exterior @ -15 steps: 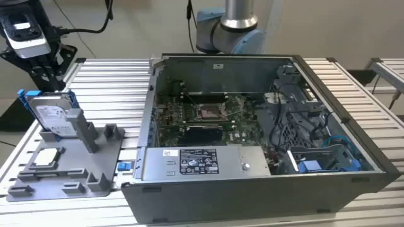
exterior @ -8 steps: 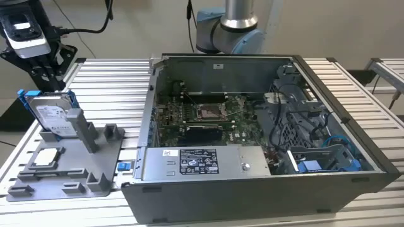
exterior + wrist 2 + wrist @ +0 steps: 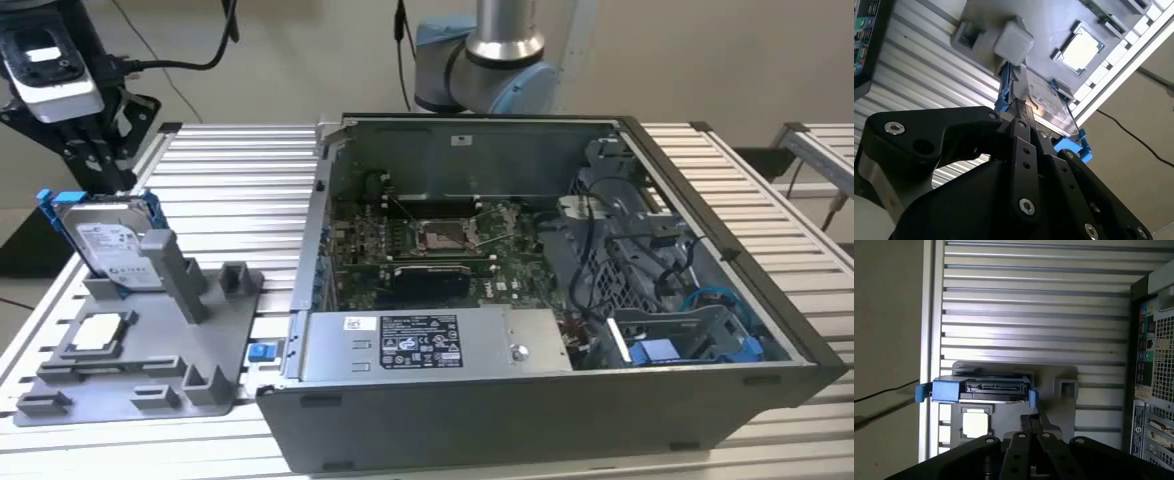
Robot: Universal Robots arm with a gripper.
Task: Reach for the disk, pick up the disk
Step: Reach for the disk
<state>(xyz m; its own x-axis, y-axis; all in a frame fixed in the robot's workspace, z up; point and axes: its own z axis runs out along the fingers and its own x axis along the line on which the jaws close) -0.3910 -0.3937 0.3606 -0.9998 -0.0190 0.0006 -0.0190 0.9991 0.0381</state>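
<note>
- As I read it from my console, the disk (image 3: 114, 243) stands on edge in a slot of the grey fixture (image 3: 220, 330). In the exterior view that puts it at about nine o'clock from the open computer case (image 3: 534, 420).
- Its long axis runs steeply upward, leaning toward eleven o'clock in that view. The white-labelled face is turned to the camera, with blue frame showing along both long sides.
- In the first wrist view the disk (image 3: 996, 388) presents its connector end, which points up at the arm. In the second wrist view the disk (image 3: 1046, 97) shows its labelled face.
- The gripper (image 3: 110, 178) hangs at the disk's twelve o'clock, with its tips right at the upper edge. I cannot tell whether they touch it.
- In both wrist views the gripper (image 3: 1018, 112) (image 3: 1032, 419) has its fingers pressed together, with nothing between them.
- I count one disk and one square silver chip (image 3: 96, 333). The chip lies flat in the fixture at six o'clock from the disk.
- I count one fixture and one case. One blue bracket (image 3: 661, 352) sits inside the case toward its four o'clock corner.
- One small blue piece (image 3: 262, 352) sits between fixture and case.
- Everything rests on one slatted metal table (image 3: 240, 170).
</note>
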